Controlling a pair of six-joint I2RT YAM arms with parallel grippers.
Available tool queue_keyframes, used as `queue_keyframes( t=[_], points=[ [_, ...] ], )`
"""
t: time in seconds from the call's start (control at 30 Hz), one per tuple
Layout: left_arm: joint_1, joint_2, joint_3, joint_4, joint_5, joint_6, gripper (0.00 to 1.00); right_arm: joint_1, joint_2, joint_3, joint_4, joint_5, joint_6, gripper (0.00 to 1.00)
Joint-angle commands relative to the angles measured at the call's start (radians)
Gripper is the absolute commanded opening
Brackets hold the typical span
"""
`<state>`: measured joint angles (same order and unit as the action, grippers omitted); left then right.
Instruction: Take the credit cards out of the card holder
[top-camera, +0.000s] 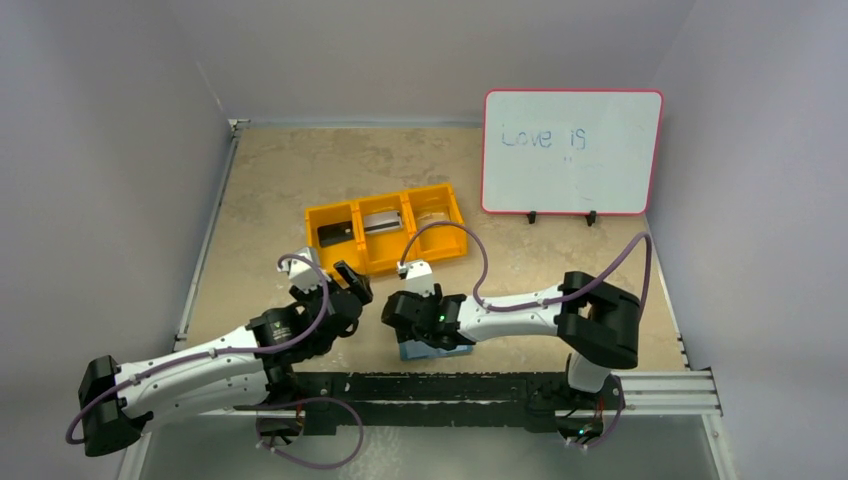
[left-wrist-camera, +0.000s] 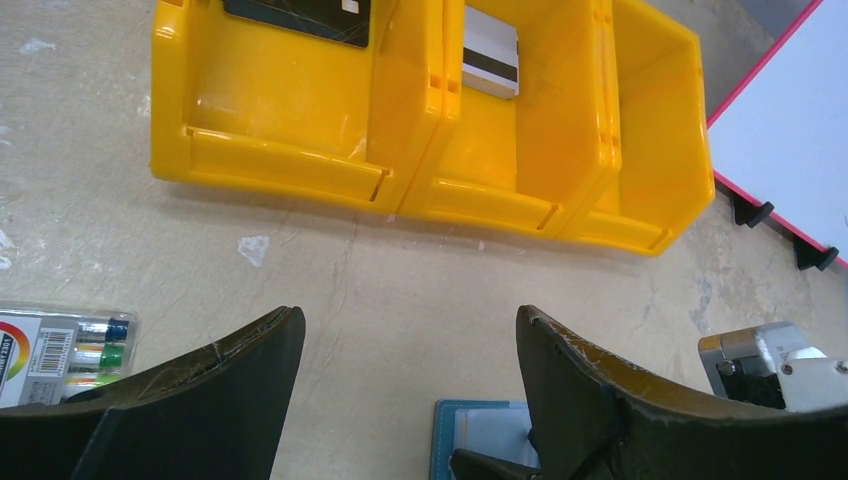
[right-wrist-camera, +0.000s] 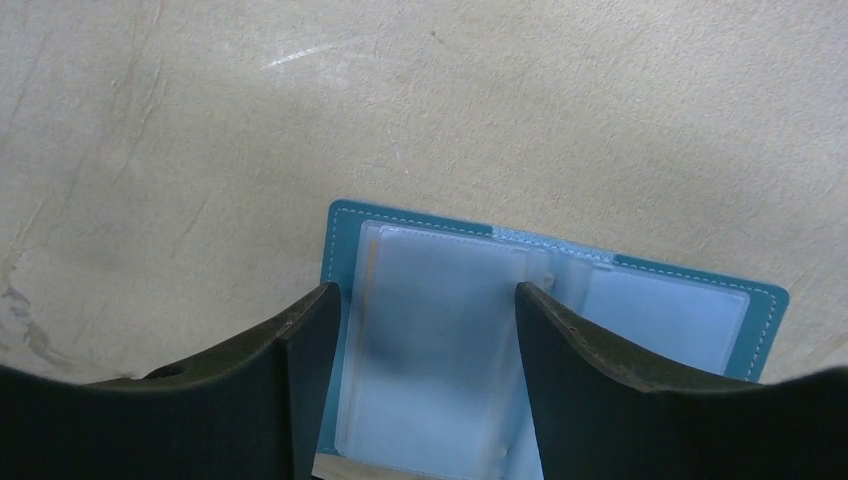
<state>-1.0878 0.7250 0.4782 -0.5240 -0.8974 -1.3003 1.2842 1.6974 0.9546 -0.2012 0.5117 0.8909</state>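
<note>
The teal card holder (right-wrist-camera: 660, 312) lies open on the table, its pale clear pockets up; no card shows in them. My right gripper (right-wrist-camera: 428, 295) is open, its jaws either side of the holder's left page. In the top view the holder (top-camera: 440, 351) is partly hidden under the right gripper (top-camera: 408, 318). My left gripper (left-wrist-camera: 410, 320) is open and empty, just left of the holder's corner (left-wrist-camera: 478, 432); in the top view it (top-camera: 356, 284) is near the bin. A black card (top-camera: 335, 233), a silver card (top-camera: 381, 222) and a tan card (top-camera: 432, 215) lie in the bin's compartments.
The orange three-compartment bin (top-camera: 385, 255) stands behind both grippers; in the left wrist view (left-wrist-camera: 300, 150) it is straight ahead. A whiteboard (top-camera: 570, 150) with a red rim stands at the back right. A pack of coloured markers (left-wrist-camera: 60, 350) lies left of the left gripper.
</note>
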Motion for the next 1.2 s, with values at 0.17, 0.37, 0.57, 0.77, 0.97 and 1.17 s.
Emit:
queue_keyframes(
  t=[0.17, 0.37, 0.57, 0.77, 0.97, 1.17],
  points=[
    [0.001, 0.007, 0.016, -0.007, -0.031, -0.011, 0.77, 0.010, 0.005, 0.043, -0.151, 0.080, 0.054, 0.67],
    [0.001, 0.008, 0.013, 0.001, -0.026, -0.010, 0.77, 0.010, 0.031, 0.021, -0.110, 0.042, 0.043, 0.65],
    [-0.001, 0.010, 0.013, 0.008, -0.021, -0.007, 0.77, 0.010, 0.025, -0.018, -0.104, 0.024, 0.088, 0.40],
    [0.000, 0.038, 0.015, 0.052, 0.007, 0.025, 0.77, 0.008, -0.017, -0.056, -0.057, 0.014, 0.094, 0.26],
    [0.000, 0.085, 0.013, 0.225, 0.140, 0.168, 0.77, -0.069, -0.122, -0.164, 0.148, -0.090, 0.076, 0.20],
    [0.002, 0.146, -0.016, 0.432, 0.347, 0.217, 0.77, -0.206, -0.296, -0.391, 0.475, -0.285, 0.101, 0.17]
  ],
)
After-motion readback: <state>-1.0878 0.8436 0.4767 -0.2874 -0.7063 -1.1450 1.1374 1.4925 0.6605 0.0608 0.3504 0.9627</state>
